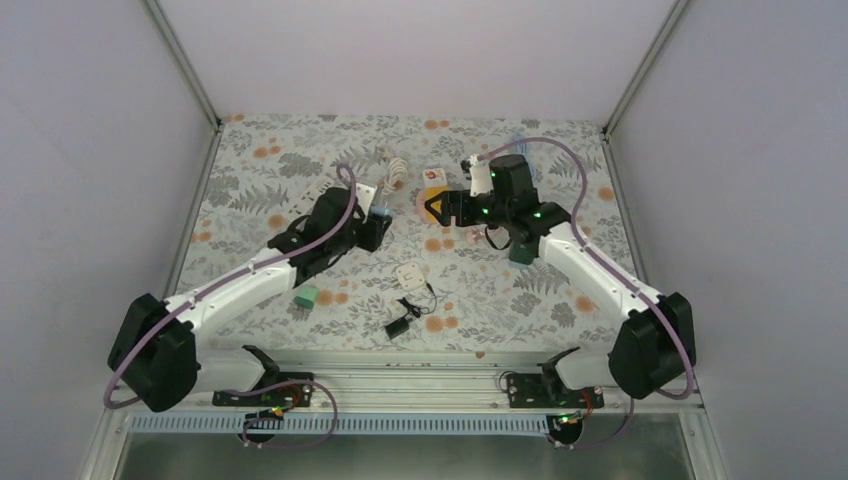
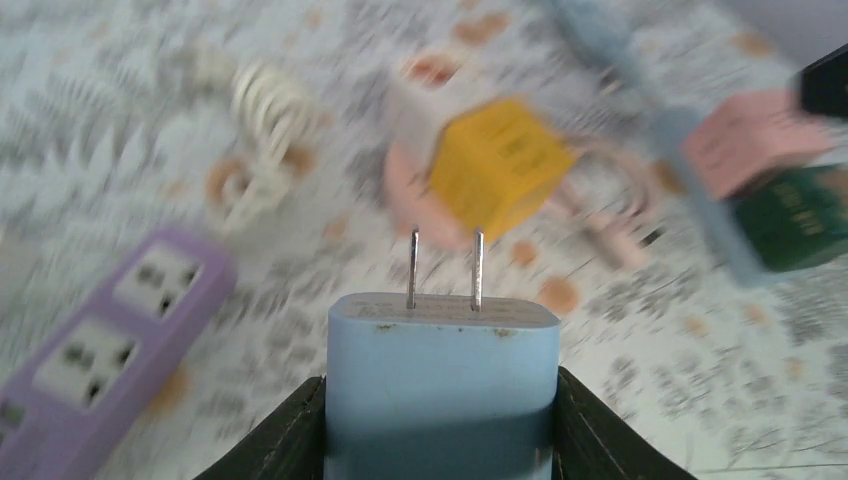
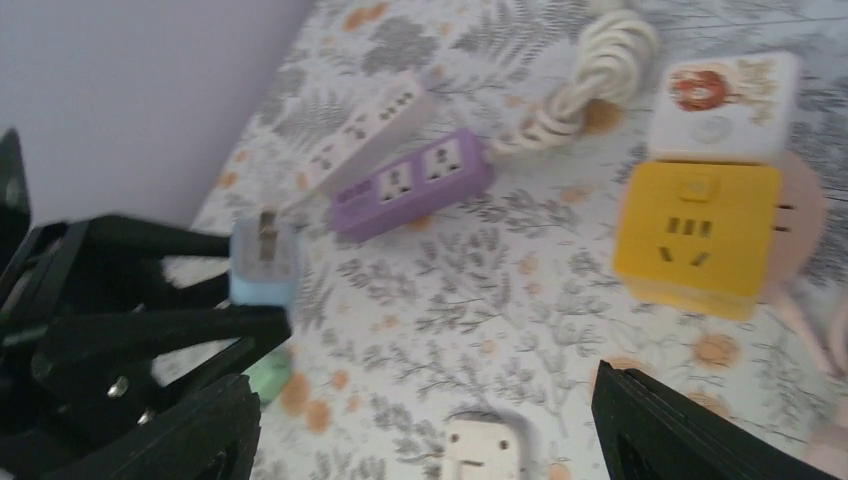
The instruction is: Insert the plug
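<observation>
On the flower-patterned tabletop [image 1: 300, 150], at the far left of the left wrist view, lies a purple plastic power strip [image 2: 110, 335] with two sockets showing. It is flat on the cloth and joined at one end to a white coiled cable. In the right wrist view a white power strip [image 3: 365, 130] lies just behind it at an angle. Any print on either strip is too blurred to read.

In front of them a small mint-green block [image 1: 306, 296] sits on the table beside the left arm. The left gripper [image 2: 441, 425] hangs above the cloth. Its black fingers [image 2: 290, 435] press against both sides of a light blue plastic plug [image 2: 440, 350], pinching it. The plug's two flat metal prongs point away from the wrist. The plug is off the table and well apart from the purple strip, and its face carries only small dark specks, no legible marking.

Further right lie the thick white coiled cable [image 3: 595, 60], a small white adapter [image 1: 410, 273] and a black adapter with a thin cord [image 1: 398, 327]. Next comes a yellow cube socket [image 3: 697, 235] resting on a pink round pad [image 3: 805, 215]. Behind it, touching, is a white cube [image 3: 725, 105] with a red cartoon print whose lettering cannot be made out.

The right gripper [image 3: 428, 385] hovers near the yellow cube with its fingers [image 3: 680, 430] spread wide and nothing between them.
</observation>
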`<move>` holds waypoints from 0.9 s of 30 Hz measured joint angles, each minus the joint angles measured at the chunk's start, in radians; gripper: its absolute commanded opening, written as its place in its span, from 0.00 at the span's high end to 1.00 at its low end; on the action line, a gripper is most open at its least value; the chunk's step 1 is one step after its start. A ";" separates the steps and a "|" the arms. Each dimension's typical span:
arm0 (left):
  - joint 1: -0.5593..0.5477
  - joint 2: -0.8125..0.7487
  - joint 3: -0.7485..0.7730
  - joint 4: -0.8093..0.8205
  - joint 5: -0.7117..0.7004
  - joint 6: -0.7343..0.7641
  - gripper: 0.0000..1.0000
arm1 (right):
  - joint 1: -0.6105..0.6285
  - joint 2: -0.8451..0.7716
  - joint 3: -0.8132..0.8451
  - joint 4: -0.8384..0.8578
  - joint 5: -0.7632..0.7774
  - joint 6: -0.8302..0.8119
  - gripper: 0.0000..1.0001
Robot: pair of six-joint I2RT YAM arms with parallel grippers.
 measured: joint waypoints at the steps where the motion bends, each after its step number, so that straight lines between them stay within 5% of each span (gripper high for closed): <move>1: -0.001 -0.014 -0.003 0.051 0.030 0.033 0.61 | -0.003 -0.011 0.003 -0.003 -0.031 -0.004 0.15; 11: -0.011 -0.054 -0.074 0.360 0.286 0.291 0.58 | -0.015 -0.091 0.005 0.024 -0.327 0.026 0.20; 27: -0.079 -0.050 -0.085 0.427 0.313 0.520 0.57 | 0.036 -0.023 0.005 0.039 -0.359 0.125 0.50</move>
